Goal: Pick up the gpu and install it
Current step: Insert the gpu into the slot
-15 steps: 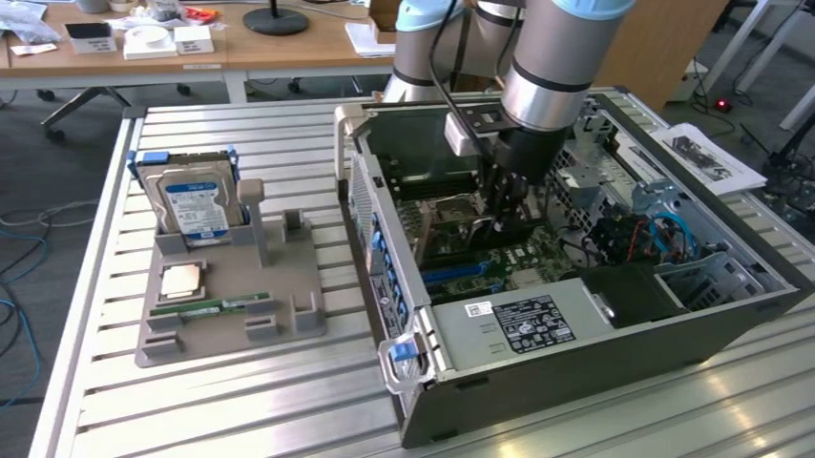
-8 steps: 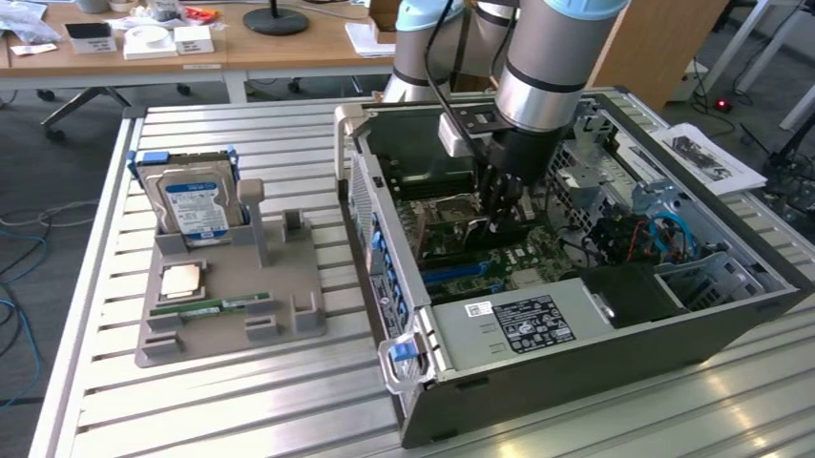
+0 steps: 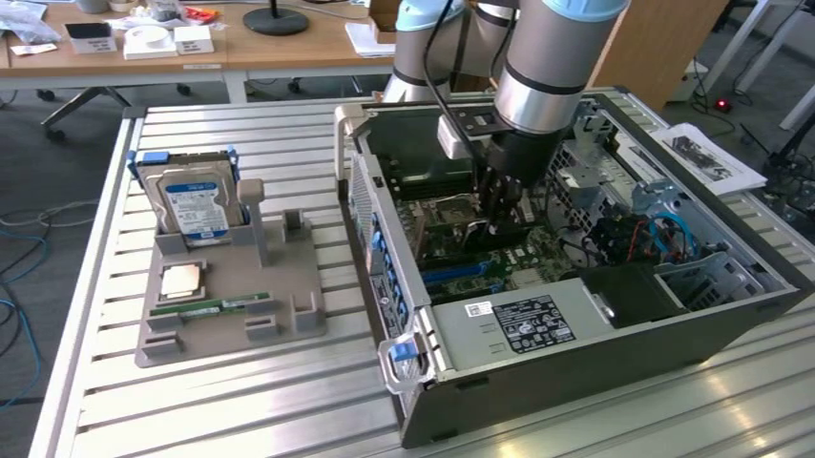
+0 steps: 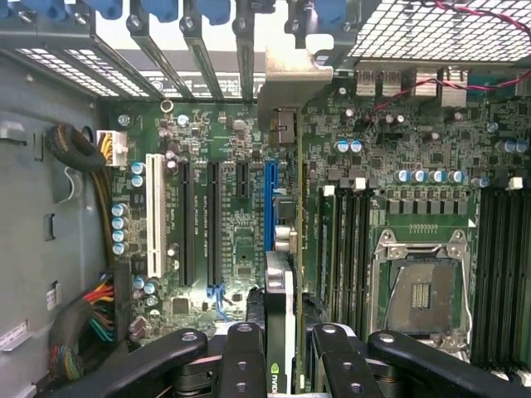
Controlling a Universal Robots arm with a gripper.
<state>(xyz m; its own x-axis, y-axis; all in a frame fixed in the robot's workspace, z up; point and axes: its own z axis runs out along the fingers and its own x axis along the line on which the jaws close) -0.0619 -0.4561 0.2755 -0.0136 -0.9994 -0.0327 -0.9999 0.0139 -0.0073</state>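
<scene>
**The card could miss its slot**

On the exterior view's left, the hard drive (image 3: 194, 205) and the green RAM stick (image 3: 217, 307) sit in a grey holder (image 3: 293, 315) on the desk (image 3: 255, 382). They are well apart from the work.

In the middle of the exterior view, the arm reaches down into the open computer case (image 3: 574, 353). The fingers (image 4: 242, 365) are closed on the gpu (image 4: 280, 307) and pinch it by its flat sides. The card stands on its edge, low over the green board inside the case. In the wrist view it lines up close to the blue slot (image 4: 270, 195). I cannot tell if it touches the slot.

What could go wrong? If the card is a little crooked, a push down could jam it or bend it. Its silver bracket (image 4: 290, 79) is near the back wall of the case and could catch there. The long black slots (image 4: 344, 240) are just beside the card, so a small slide sideways could bump them. The card could also tip in the fingers.

Toward the exterior view's right, the blue cables (image 3: 665, 234) are clear of the card.
</scene>
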